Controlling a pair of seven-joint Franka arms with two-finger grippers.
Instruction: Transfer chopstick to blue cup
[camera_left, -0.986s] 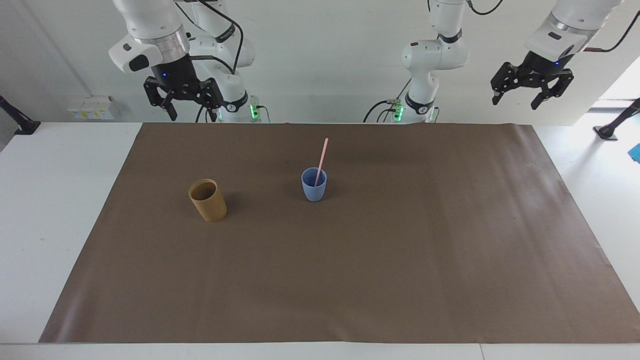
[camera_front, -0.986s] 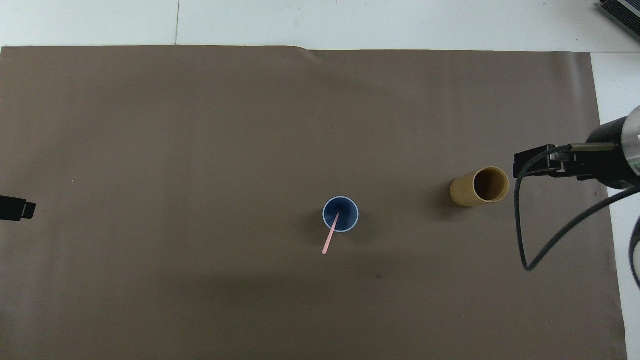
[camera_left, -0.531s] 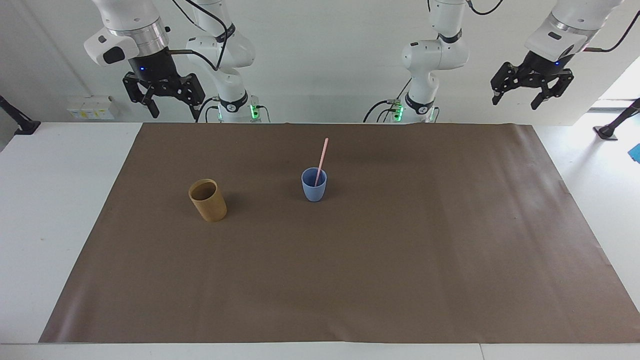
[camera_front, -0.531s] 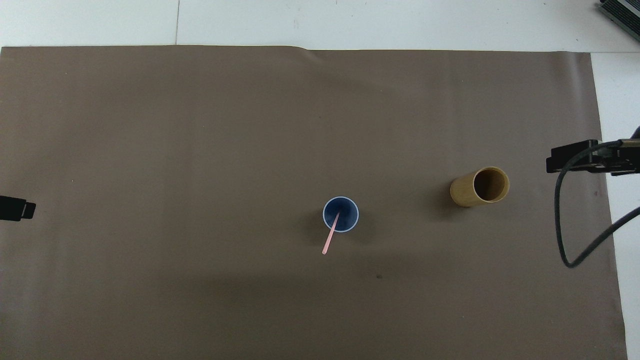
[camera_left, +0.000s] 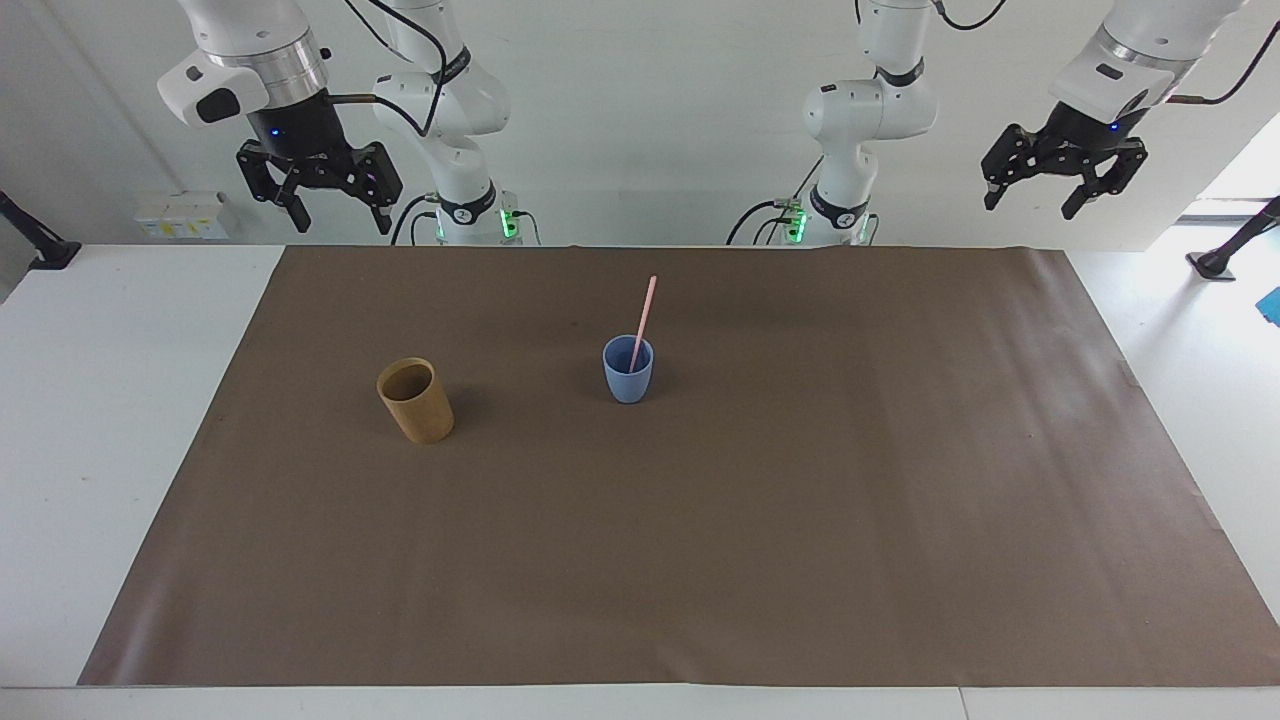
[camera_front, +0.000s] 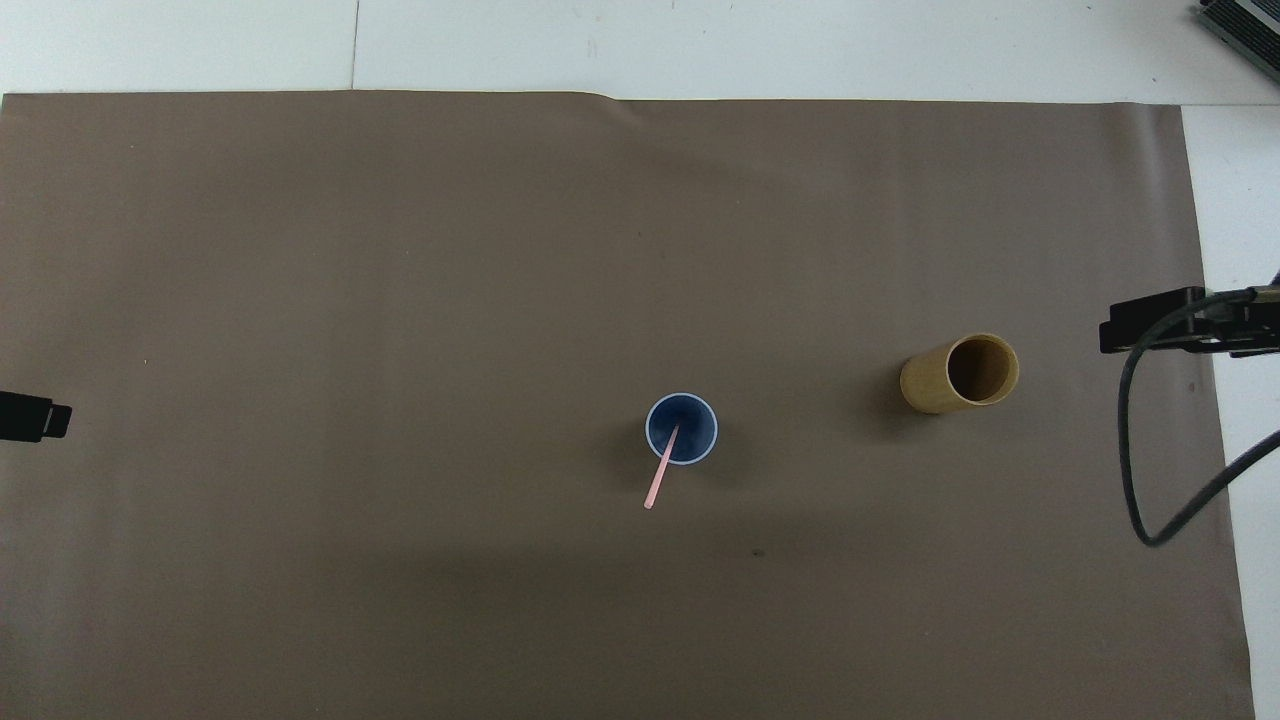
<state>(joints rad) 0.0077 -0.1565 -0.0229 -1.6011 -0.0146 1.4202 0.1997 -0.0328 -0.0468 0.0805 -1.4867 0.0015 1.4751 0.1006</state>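
The pale pink chopstick (camera_left: 643, 322) stands in the blue cup (camera_left: 628, 370), leaning against its rim with its upper half sticking out toward the robots. From above, the chopstick (camera_front: 661, 476) pokes out over the rim of the blue cup (camera_front: 681, 428). My right gripper (camera_left: 340, 222) hangs open and empty, high over the mat's edge at the right arm's end. At the left arm's end, high over the table's edge, my left gripper (camera_left: 1030, 207) is open and empty and waits. Neither gripper touches anything.
A tan-brown cup (camera_left: 415, 400) stands upright beside the blue cup, toward the right arm's end; the overhead view looks into the tan-brown cup (camera_front: 962, 373), which shows nothing inside. A brown mat (camera_left: 700, 560) covers most of the white table.
My right gripper has risen and swung outward toward the right arm's end, away from the tan-brown cup. The left arm, cups and chopstick have not moved.
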